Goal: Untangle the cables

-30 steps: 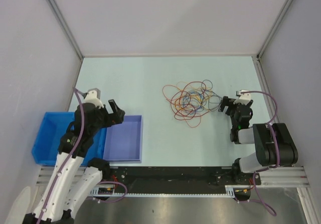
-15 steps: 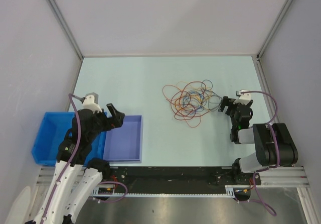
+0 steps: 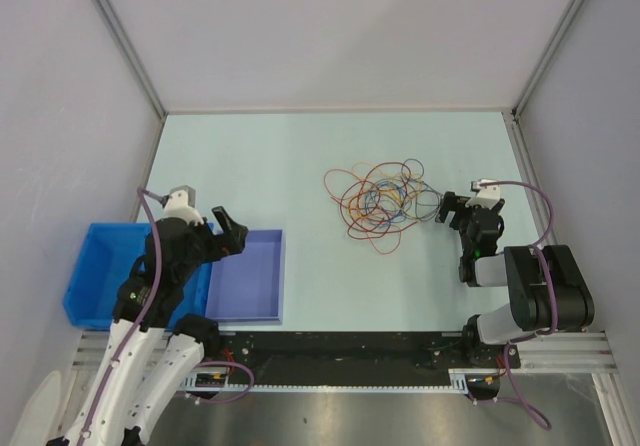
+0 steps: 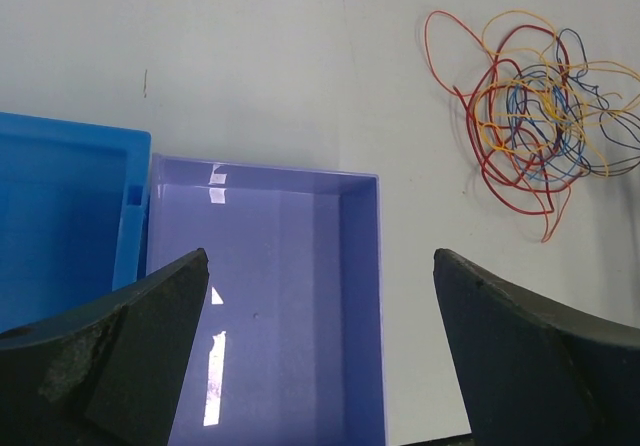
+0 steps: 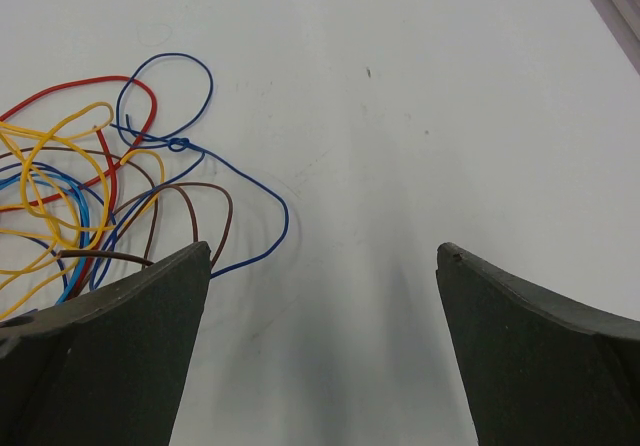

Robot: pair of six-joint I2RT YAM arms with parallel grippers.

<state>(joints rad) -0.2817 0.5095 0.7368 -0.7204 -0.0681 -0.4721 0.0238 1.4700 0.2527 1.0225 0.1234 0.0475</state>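
Observation:
The cables [image 3: 382, 204] lie in one tangled heap of thin red, orange, yellow, blue and brown loops on the pale table, right of centre. My right gripper [image 3: 445, 207] sits just right of the heap, open and empty, and in the right wrist view [image 5: 324, 248] the cables [image 5: 90, 186] reach to its left finger [image 5: 120, 346]. My left gripper [image 3: 232, 228] hangs open over the far edge of the purple tray, well left of the heap. In the left wrist view [image 4: 320, 256] the cables [image 4: 535, 116] show at upper right.
A shallow purple tray [image 3: 246, 311] and a deeper blue bin [image 3: 85, 266] stand side by side at the near left, both seen in the left wrist view as purple tray [image 4: 365, 266] and blue bin [image 4: 60, 216]. Grey walls enclose the table.
The left arm has drawn back slightly to the left over the last second, then held still. The right arm and the cables have not moved.

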